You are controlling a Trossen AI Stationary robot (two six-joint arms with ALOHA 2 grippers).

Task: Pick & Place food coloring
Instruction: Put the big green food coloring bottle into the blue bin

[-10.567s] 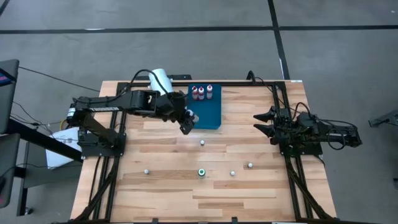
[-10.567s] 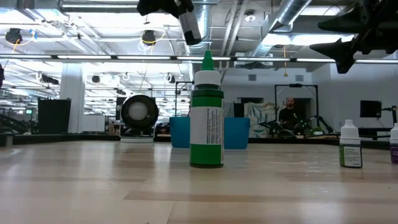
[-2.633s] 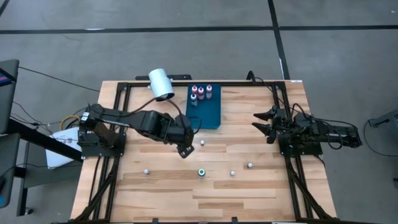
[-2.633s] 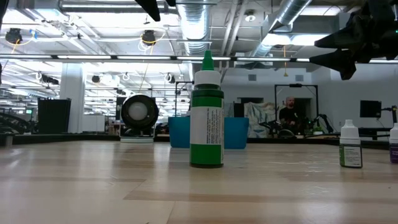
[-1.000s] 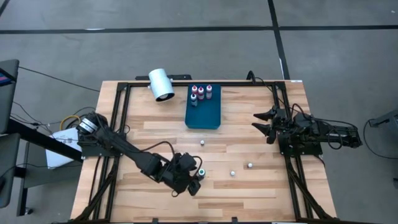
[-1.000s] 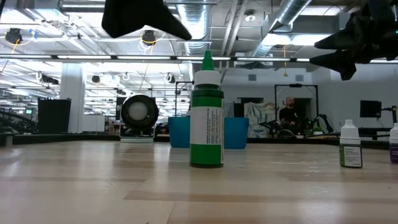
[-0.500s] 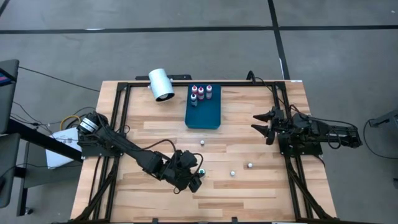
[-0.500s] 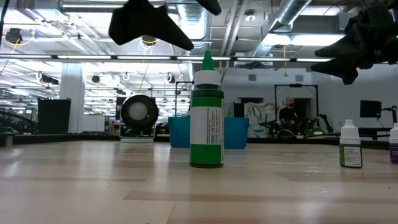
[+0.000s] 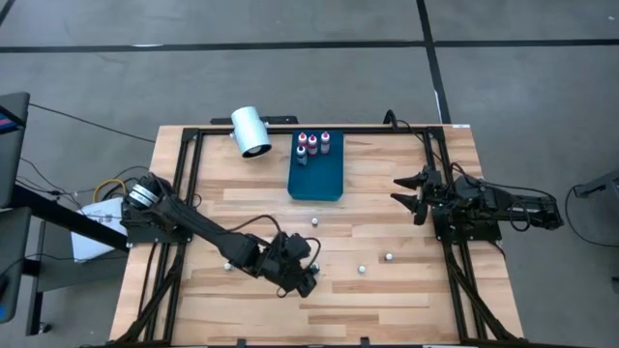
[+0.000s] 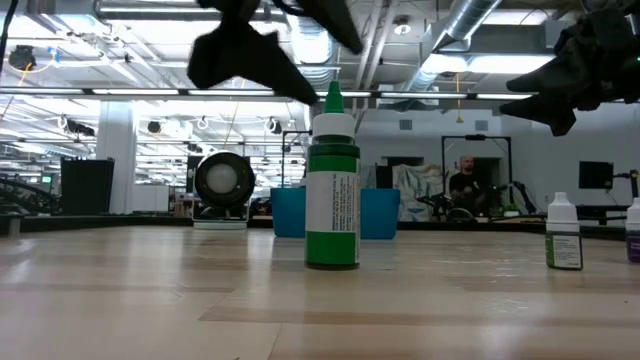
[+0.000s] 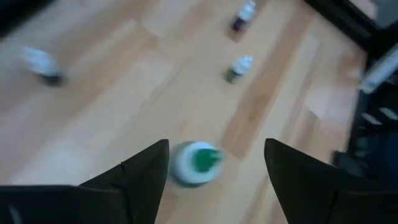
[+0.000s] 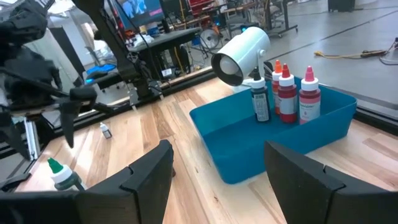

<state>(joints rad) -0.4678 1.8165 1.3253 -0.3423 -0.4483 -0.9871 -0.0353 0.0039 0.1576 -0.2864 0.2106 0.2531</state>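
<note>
A green food coloring bottle [image 10: 332, 180] with a green tip stands upright on the wooden table near its front middle. My left gripper [image 11: 216, 149] hangs open just above it, one finger on either side of the cap [image 11: 196, 163], touching nothing. Three more small bottles [image 9: 314, 221] [image 9: 362, 270] [image 9: 389, 257] stand loose on the table, and another [image 9: 228, 265] stands at the left. Several red and dark bottles [image 12: 286, 93] stand in the blue tray [image 9: 317, 179]. My right gripper [image 9: 406, 193] waits open at the table's right side.
A large white cylinder [image 9: 250, 130] lies at the far edge, left of the tray. Black frame rails [image 9: 445, 193] run along the table's left and right sides. Bare wood lies between the tray and the loose bottles. A person [image 10: 467, 185] stands far off in the room.
My left gripper has moved toward the table's near edge. It now stands over the green bottle and has come lower toward its cap, still open. The bottle has stayed where it was.
</note>
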